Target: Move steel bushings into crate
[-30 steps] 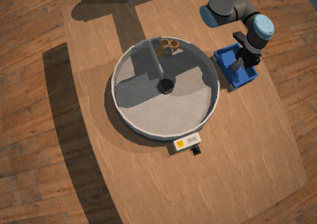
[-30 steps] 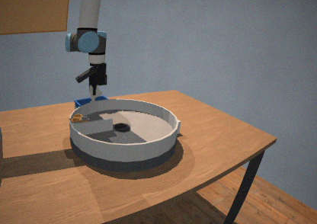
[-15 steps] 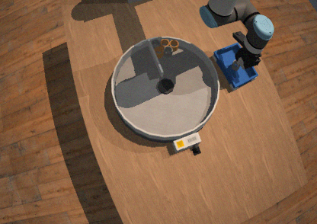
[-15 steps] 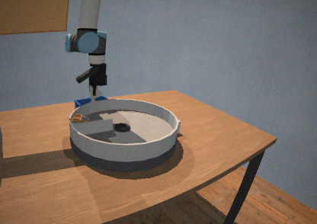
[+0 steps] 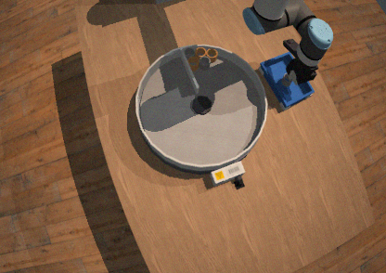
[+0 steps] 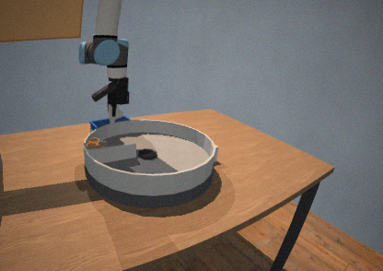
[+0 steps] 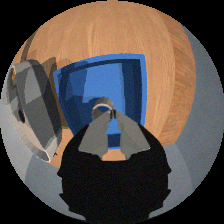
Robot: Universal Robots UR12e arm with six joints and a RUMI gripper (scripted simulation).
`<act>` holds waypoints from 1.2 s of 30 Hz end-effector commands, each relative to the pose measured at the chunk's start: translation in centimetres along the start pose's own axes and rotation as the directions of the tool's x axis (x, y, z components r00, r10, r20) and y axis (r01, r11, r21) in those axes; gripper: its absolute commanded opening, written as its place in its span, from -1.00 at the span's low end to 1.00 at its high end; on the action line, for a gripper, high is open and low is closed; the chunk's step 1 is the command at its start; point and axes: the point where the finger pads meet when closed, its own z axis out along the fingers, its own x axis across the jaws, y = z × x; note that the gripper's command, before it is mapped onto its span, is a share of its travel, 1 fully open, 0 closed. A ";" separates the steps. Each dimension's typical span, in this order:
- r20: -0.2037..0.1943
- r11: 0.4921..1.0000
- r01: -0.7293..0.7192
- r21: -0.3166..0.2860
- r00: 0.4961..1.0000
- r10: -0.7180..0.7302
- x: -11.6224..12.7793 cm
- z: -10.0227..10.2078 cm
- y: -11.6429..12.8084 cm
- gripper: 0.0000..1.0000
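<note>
Crate — mostly behind turntable

The arm hangs vertical, wrist pointing down, its pincer clamped (fingers nearly together) on a small ring.

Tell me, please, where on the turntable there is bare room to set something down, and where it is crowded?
The turntable floor is bare from the hub to the near rim, toward the label plate. It is crowded only at the far rim, right of the divider, where brass bushings and steel bushings cluster.
</note>
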 end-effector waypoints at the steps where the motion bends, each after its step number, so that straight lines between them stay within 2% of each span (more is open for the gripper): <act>1: 0.000 1.000 0.000 -0.001 1.000 0.000 0.0 0.0 0.1 -1.00; 34: 0.000 1.000 0.000 -0.001 1.000 0.000 0.0 0.0 0.1 -1.00; 35: 0.000 1.000 0.000 -0.001 1.000 0.000 0.0 0.0 0.1 -0.88; 36: 0.000 1.000 0.000 -0.001 1.000 0.000 0.0 0.0 0.1 -0.88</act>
